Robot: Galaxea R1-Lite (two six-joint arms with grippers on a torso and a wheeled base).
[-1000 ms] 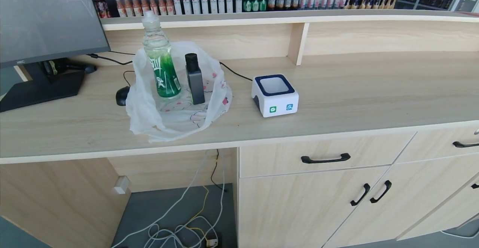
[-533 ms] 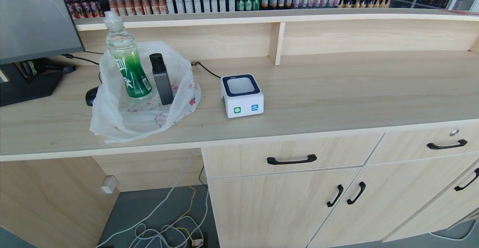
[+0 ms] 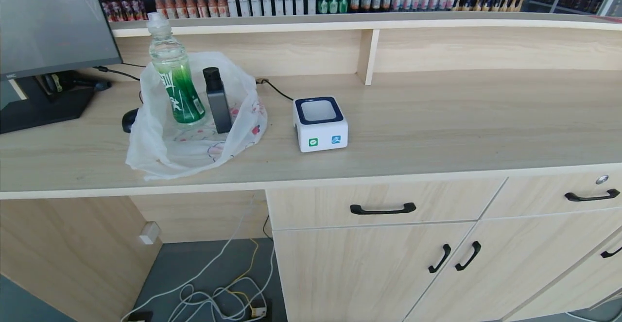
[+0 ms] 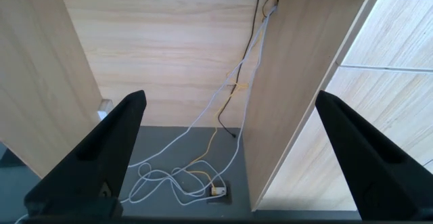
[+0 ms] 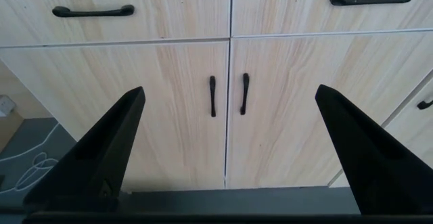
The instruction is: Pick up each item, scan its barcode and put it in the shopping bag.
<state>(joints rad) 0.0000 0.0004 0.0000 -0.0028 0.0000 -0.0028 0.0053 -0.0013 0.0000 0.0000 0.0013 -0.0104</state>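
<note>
Pale wood is being shown across the long counter (image 3: 437,118), on which all of the task's things are being carried. Below it, cabinet doors and drawers (image 3: 369,263) with black handles are being seen from six to four o'clock of the head view. A dark monitor (image 3: 48,21) is being propped on its stand at ten o'clock. A row of drink bottles (image 3: 311,1) is being displayed along the back shelf at twelve o'clock.

The white shopping bag (image 3: 155,152) is being left on the counter toward nine o'clock, its mouth slumped wide open.

The left gripper (image 4: 230,95) is being held low before the open bay (image 4: 169,55) under the counter, its fingers spread wide apart. The right gripper (image 5: 230,90) is being held before the cabinet doors, its fingers likewise spread wide.

Inside the bag, two items are being stood upright. One is a green bottle (image 3: 180,89) with a clear neck. The other, just beside it at its three o'clock, is a dark grey bottle (image 3: 218,103) with a black cap. Whether the two are touching cannot be told.

The white barcode scanner (image 3: 320,125) is being rested on the counter at the bag's three o'clock, near it but apart, with its dark-rimmed window facing up. A black mouse (image 3: 129,119) is being half hidden by the bag at its nine o'clock. A black cable (image 3: 277,89) is being trailed from behind the scanner toward eleven o'clock.
</note>
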